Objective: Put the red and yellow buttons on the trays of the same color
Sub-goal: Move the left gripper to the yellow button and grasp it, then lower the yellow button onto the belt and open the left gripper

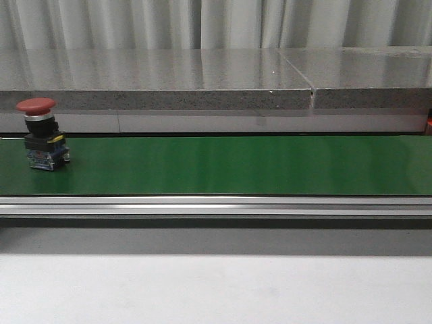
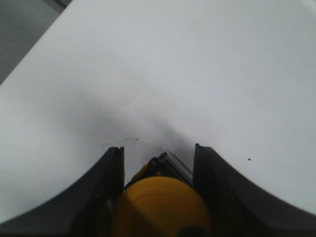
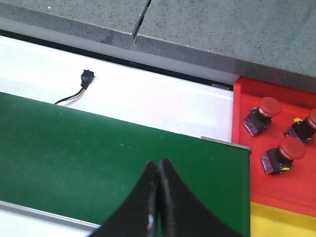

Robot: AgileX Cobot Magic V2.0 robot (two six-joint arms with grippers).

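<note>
**Yellow button held over bare bench; red button riding the belt unattended**

The left hand (image 2: 158, 197) is closed on a yellow button (image 2: 160, 205), its fingers (image 2: 106, 192) pressing either side of the cap, above plain white bench (image 2: 197, 74). No tray shows in the left wrist view, so how far that hand is from the yellow tray cannot be told. If it releases here, the button lands on the bench, not on a tray.

The right hand (image 3: 159, 197) is shut with its fingertips touching and holds nothing. It hangs over the green conveyor belt (image 3: 98, 148), near the belt's end. Just past that end lies the red tray (image 3: 276, 118), carrying three red buttons (image 3: 264, 116), with the yellow tray (image 3: 281, 219) adjoining it.

In the front view another red button (image 1: 42, 135) stands upright on the belt, at the opposite end from the red tray. With its jaws shut, the right hand would likely knock that top-heavy button over rather than grip it. An unattended button might also run off the belt's end.
</note>
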